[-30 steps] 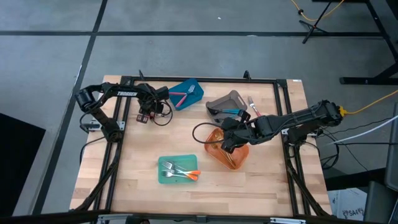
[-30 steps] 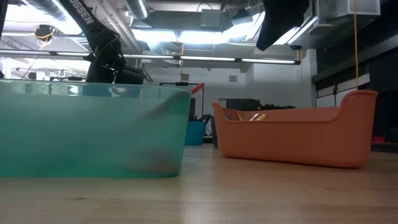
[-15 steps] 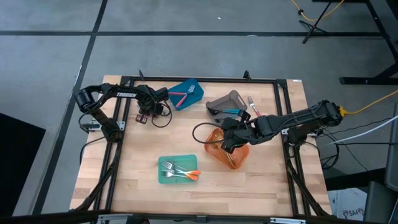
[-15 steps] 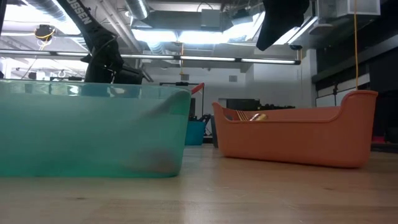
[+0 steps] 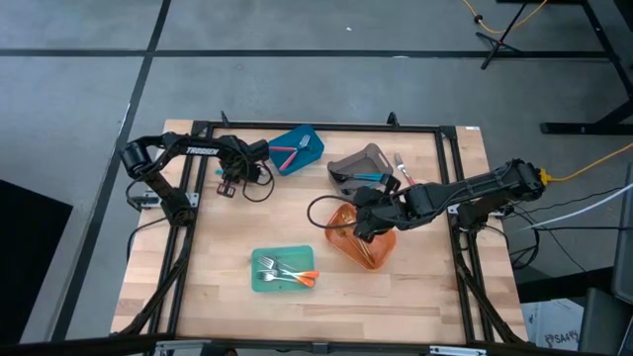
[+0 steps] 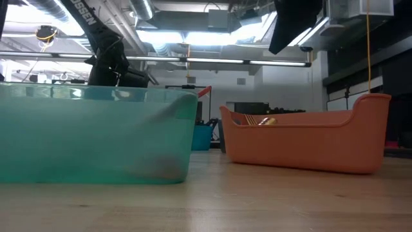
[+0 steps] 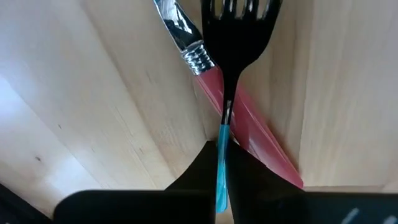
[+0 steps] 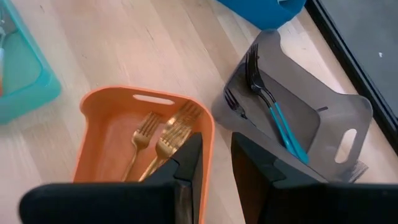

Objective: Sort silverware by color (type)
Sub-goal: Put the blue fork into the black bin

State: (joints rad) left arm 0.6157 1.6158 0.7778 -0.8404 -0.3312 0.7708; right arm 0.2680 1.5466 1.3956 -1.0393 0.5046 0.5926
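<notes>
My left gripper (image 5: pixel 229 182) is near the table's far left, beside the blue bin (image 5: pixel 309 148), and is shut on a blue-handled fork (image 7: pixel 239 37). Under that fork a pink-handled knife (image 7: pixel 249 130) lies flat on the wood. My right gripper (image 5: pixel 359 228) hovers open over the orange bin (image 5: pixel 368 255), which holds gold forks (image 8: pixel 168 134). Its fingers (image 8: pixel 186 163) grip nothing. The grey bin (image 8: pixel 323 118) holds blue-handled forks (image 8: pixel 283 127). The teal bin (image 5: pixel 259 279) holds orange-handled forks (image 5: pixel 292 275). Pink-handled pieces (image 5: pixel 287 156) lie in the blue bin. My left gripper pinches the fork's blue handle (image 7: pixel 222 158) between its two fingers, which lie along the handle. The tines point away from the wrist and the fork's neck crosses over the pink-handled knife. Whether the fork touches the knife or the table, I cannot tell.
One more utensil (image 5: pixel 400 164) lies on the table beside the grey bin's right side. In the low view the teal bin (image 6: pixel 96 135) and orange bin (image 6: pixel 302 138) stand close in front. Bare wood spreads along the near edge and the left half.
</notes>
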